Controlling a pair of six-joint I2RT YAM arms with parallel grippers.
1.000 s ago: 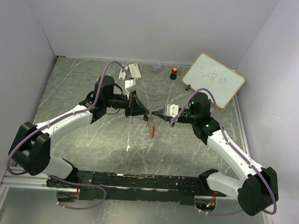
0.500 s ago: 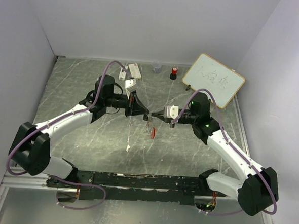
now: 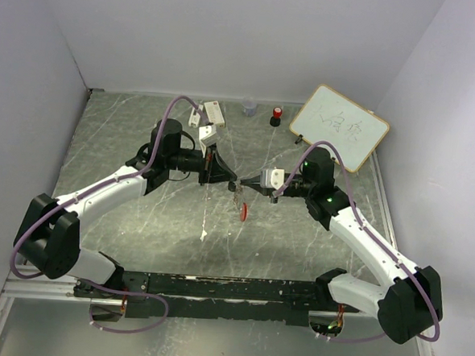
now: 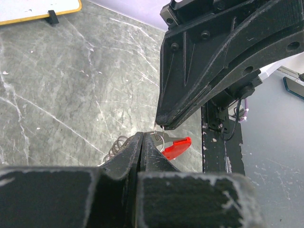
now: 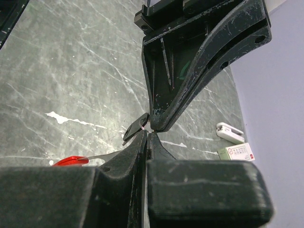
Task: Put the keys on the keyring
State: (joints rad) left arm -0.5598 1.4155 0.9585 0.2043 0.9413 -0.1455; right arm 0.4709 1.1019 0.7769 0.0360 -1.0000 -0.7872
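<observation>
Left fingers (image 4: 127, 153): closed on the silver loop of the keyring (image 4: 176, 147), held above mid-desk (image 3: 111, 138), red piece hanging below. Black-headed key (image 5: 135, 129): at the loop, between both tips. Right fingers (image 5: 159, 151): closed, tip to tip with the left, key hanging from the loop.

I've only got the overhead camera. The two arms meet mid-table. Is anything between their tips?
Observer: Yes. The left wrist camera shows a thin silver ring between the left gripper, jaws shut, and the right gripper.
Operator: Anything on it?
Observer: The right wrist camera shows a black key threaded on a thin ring at the tips.
Operator: Anything else?
Observer: Silver chain loops show left of the left jaws.
</observation>
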